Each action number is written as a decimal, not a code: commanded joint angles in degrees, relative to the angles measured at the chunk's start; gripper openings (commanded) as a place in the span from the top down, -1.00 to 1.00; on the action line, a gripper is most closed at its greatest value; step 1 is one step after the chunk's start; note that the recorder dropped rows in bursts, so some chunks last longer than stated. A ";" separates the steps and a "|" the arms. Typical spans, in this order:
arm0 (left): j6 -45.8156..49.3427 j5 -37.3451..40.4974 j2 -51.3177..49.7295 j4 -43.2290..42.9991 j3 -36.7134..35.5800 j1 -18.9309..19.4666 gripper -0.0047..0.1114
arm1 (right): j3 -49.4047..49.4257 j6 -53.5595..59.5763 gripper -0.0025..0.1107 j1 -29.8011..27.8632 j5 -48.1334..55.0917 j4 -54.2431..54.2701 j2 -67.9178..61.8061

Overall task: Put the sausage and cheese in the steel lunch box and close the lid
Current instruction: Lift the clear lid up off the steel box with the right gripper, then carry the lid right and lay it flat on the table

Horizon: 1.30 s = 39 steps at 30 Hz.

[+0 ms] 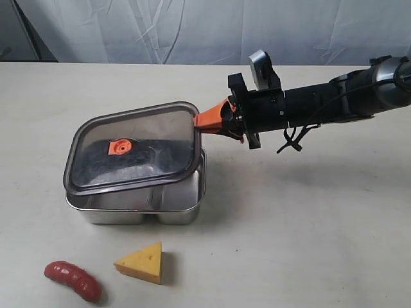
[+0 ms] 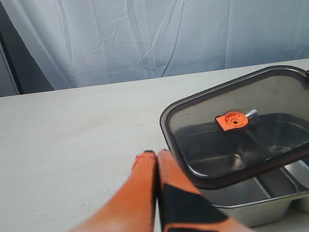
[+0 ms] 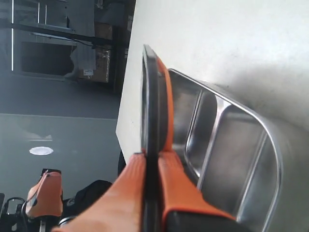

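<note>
The dark translucent lid (image 1: 131, 151) with its orange centre tab hovers slightly tilted over the steel lunch box (image 1: 141, 208). My right gripper (image 1: 207, 120) is shut on the lid's right edge; in the right wrist view its fingers (image 3: 176, 179) pinch the lid (image 3: 150, 96) edge-on above the lunch box (image 3: 231, 159), whose two compartments look empty. The sausage (image 1: 72, 280) and the cheese (image 1: 141, 262) lie on the table in front of the box. My left gripper (image 2: 156, 153) is shut and empty, well above the table beside the lid (image 2: 203, 111) and box (image 2: 251, 198).
A pale curtain (image 1: 205, 29) hangs behind the table's far edge. The right arm (image 1: 334, 99) reaches in from the right above the tabletop. The left arm is out of the exterior view.
</note>
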State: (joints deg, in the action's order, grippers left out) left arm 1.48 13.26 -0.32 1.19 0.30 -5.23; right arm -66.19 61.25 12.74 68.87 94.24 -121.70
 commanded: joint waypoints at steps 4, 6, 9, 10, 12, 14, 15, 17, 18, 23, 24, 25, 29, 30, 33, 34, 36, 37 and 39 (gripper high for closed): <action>-0.02 0.04 0.32 -0.02 -0.30 0.00 0.92 | -0.45 2.52 0.97 -0.79 1.10 5.71 0.86; -0.02 0.04 0.32 -0.02 -0.30 0.00 0.92 | -1.12 3.40 0.97 -1.96 1.10 5.71 1.26; -0.02 0.04 0.32 -0.02 -0.30 0.00 0.92 | -3.38 4.53 0.97 -3.74 1.10 5.71 2.89; -0.02 0.04 0.32 -0.02 -0.30 0.00 0.92 | -4.39 4.76 0.97 -4.41 1.10 5.71 3.64; -0.02 0.04 0.32 -0.02 -0.30 0.00 0.92 | -6.49 4.99 0.97 -5.84 1.10 5.71 5.14; -0.02 0.04 0.32 -0.02 -0.30 0.00 0.92 | -8.91 5.63 0.97 -7.13 0.06 5.71 6.69; -0.02 0.04 0.32 -0.02 -0.30 0.00 0.92 | -10.40 5.63 0.97 -7.83 -2.07 5.71 7.65; -0.02 0.04 0.32 -0.02 -0.30 0.00 0.92 | -13.33 5.63 0.97 -8.75 -6.97 2.74 9.83; -0.02 0.04 0.32 -0.02 -0.30 0.00 0.92 | -14.74 5.63 0.97 -9.30 -9.94 -0.70 11.13; -0.02 0.04 0.32 -0.02 -0.30 0.00 0.92 | -18.58 5.63 0.97 -9.31 -22.53 -20.51 18.52; -0.02 0.04 0.32 -0.02 -0.30 0.00 0.92 | -18.82 5.63 0.97 -9.31 -24.56 -23.41 20.67; -0.02 0.04 0.32 -0.02 -0.30 0.00 0.92 | -18.82 5.51 0.97 -9.31 -26.64 -26.22 22.17; -0.02 0.04 0.32 -0.02 -0.30 0.00 0.92 | -18.82 1.09 0.97 -9.10 -27.51 -43.38 28.34; -0.02 0.04 0.32 -0.02 -0.30 0.00 0.92 | -18.82 -1.68 0.97 -8.37 -26.77 -50.89 29.78; -0.02 0.04 0.32 -0.02 -0.30 0.00 0.92 | -18.70 -9.49 0.97 -5.44 -23.00 -69.06 31.83; -0.02 0.04 0.32 -0.02 -0.30 0.00 0.92 | -18.59 -11.19 0.97 -3.98 -21.56 -74.47 32.12; -0.02 0.04 0.32 -0.02 -0.30 0.00 0.92 | -18.45 -15.34 0.97 -0.86 -18.03 -82.40 32.22; -0.02 -0.21 0.32 -0.02 -0.30 0.00 0.92 | -17.68 -17.67 0.97 2.19 -17.06 -86.26 32.22; -0.02 -0.43 0.32 -0.02 -0.30 0.00 0.92 | -15.61 -18.52 0.97 7.37 -17.06 -91.40 32.10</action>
State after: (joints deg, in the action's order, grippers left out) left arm 1.48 13.26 -0.32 1.19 0.30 -5.23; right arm -83.25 44.46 16.35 51.54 8.05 -89.97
